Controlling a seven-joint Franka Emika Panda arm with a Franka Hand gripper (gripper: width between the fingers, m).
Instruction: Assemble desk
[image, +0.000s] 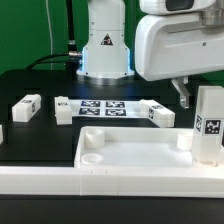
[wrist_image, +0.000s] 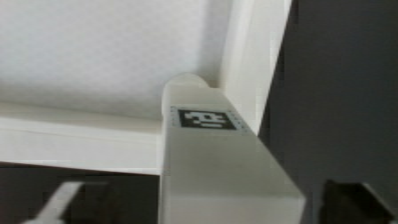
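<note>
green backdrop, black tabletop (image: 30, 140): one leg on end, grip in doubt

desk top (image: 135, 152) sits near-centre, open side up, and a leg (image: 208, 125) stands upright at its end on the exterior view's right. one silver-grey finger (image: 183, 95) hangs just beside that leg. are the jaws spread or pinching it? i cannot tell. in the wrist view the leg (wrist_image: 214, 150) lies across the desk top's corner rim, but its foot is hidden, so it may be seated in the socket or merely perched.

that's the danger. if the foot is off the socket, a push down could tip it over the rim onto the tabletop. a lopsided close would shove it sideways before any grip forms.

a spare leg (image: 160, 113) lies flat far of the desk top, just beside the marker board (image: 100, 106), clear of trouble for now.
</note>
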